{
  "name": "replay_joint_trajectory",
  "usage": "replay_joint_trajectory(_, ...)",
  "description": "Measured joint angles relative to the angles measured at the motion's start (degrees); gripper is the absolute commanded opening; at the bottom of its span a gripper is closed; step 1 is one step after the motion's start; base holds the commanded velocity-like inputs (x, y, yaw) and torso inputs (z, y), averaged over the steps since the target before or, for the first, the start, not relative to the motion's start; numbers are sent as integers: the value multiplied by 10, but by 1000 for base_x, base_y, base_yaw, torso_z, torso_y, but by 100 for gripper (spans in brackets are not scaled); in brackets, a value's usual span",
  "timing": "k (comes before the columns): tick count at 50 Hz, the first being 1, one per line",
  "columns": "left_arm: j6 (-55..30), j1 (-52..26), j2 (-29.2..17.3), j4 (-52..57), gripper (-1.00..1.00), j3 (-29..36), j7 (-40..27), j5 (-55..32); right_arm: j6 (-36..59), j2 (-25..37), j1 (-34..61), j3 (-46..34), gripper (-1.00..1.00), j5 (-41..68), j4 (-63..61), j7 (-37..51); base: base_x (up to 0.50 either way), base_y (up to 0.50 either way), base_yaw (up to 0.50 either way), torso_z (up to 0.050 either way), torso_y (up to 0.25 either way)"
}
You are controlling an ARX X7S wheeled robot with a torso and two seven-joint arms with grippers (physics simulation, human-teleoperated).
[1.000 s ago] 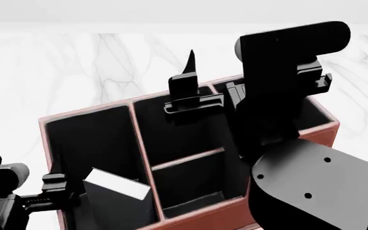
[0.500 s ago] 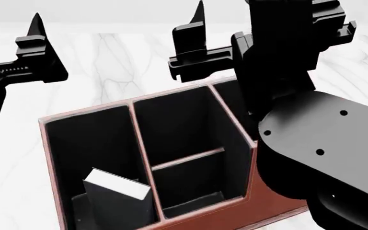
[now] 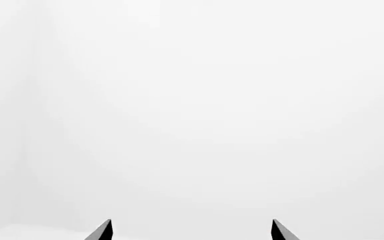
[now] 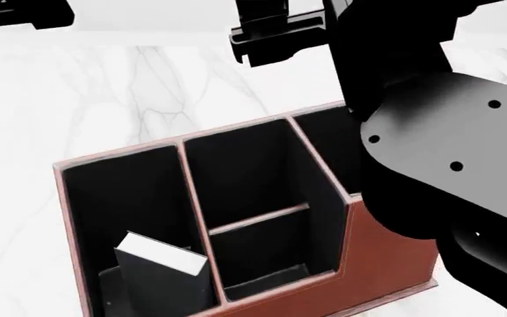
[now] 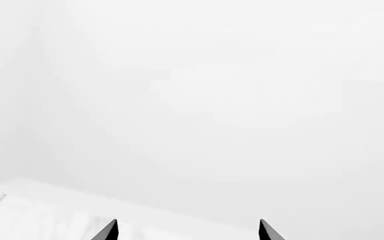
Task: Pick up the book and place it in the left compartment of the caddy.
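Note:
The black book [image 4: 161, 267] with white page edges stands tilted in the near end of the left compartment [image 4: 117, 191] of the reddish-brown caddy [image 4: 385, 267]. Nothing holds it. My left gripper [image 3: 192, 230] is open and empty, raised high; its wrist view shows only blank white beyond the two spread fingertips. My right gripper [image 5: 186, 230] is open and empty too, also raised, with the pale table surface well below its tips. In the head view both grippers' fingertips are cut off by the top edge.
My right arm [image 4: 438, 145] is large in the head view and hides the caddy's right section. The middle section has a crossbar [image 4: 258, 219]. The white marble table [image 4: 148, 86] lies around the caddy.
Both arms have risen from beside the caddy until their grippers leave the head view's top edge. The book stays in the left compartment.

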Motion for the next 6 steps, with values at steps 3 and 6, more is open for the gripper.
replay_joint_trajectory(3, -3, -8, 1, 0, 100, 1, -2, -2, 4, -1, 5, 2, 100, 1, 0, 0, 0, 0, 0, 0, 0)
replay_joint_trajectory(6, -6, -15, 1, 1, 100, 2, -3, -3, 7, -1, 10, 3, 100, 3, 0, 1, 0, 0, 0, 0, 0)
